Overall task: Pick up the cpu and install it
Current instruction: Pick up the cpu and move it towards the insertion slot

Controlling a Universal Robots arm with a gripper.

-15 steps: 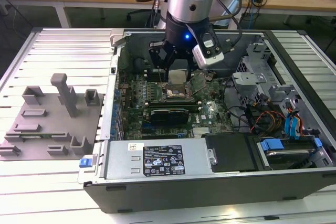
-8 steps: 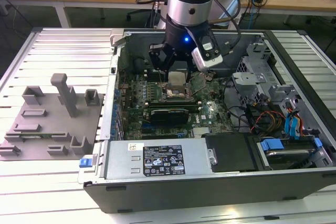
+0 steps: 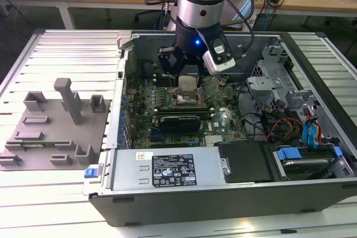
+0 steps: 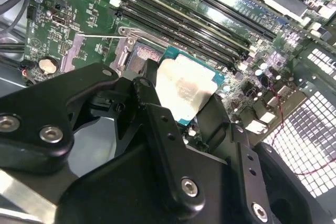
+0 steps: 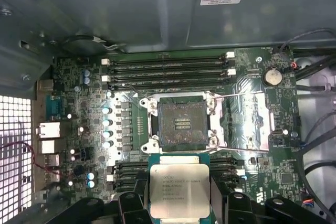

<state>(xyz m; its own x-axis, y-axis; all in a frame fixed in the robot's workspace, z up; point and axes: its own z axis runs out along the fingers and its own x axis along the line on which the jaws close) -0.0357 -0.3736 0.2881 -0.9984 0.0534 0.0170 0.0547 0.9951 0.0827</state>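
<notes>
The cpu point(image 5: 178, 190), a thin square chip with a silvery top on a green edge, hangs over the motherboard point(image 5: 68, 87). My gripper point(image 5: 179, 205) is shut on it, with a black finger on each of two opposite sides. In the second wrist view the cpu point(image 4: 186, 90) sits between the fingers point(image 4: 149, 85). The dark square socket point(image 5: 181, 124) with its metal rim lies open and bare on the board, just beyond the chip. In the exterior view my gripper point(image 3: 188, 82) holds the cpu point(image 3: 188, 85) inside the open computer case, just above the socket point(image 3: 187, 102).
Memory slots point(image 5: 168, 64) run along the far side of the socket. The case wall point(image 5: 157, 14) rises behind them. A power supply point(image 3: 167, 170) lines the case front. Drive cage and cables point(image 3: 295, 121) fill the exterior view's right. A grey fixture point(image 3: 56, 121) sits outside the case on the exterior view's left.
</notes>
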